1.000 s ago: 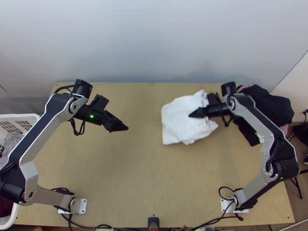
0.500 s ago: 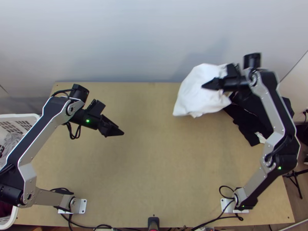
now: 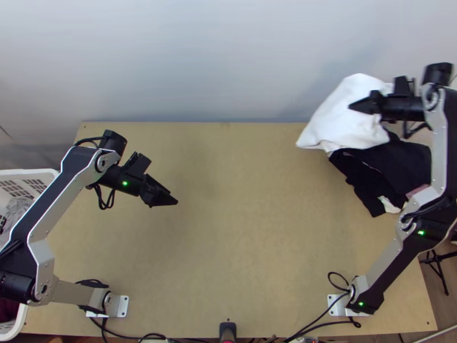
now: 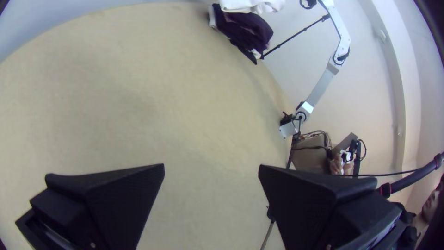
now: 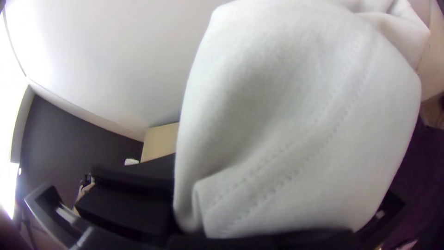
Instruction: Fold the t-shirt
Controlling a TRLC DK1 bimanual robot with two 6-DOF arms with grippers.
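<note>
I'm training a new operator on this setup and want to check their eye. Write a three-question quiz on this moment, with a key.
1. Where is the white cloth that the right gripper holds?
A) At the far right of the table, by the dark clothes
B) Over the middle of the table
C) At the table's near edge

2. True or false: the left gripper has its fingers apart, with nothing between them.

3. Fill in the missing word: in the top view, the white basket stands at the table's ____ side.

Key: 1 A; 2 true; 3 left
</note>
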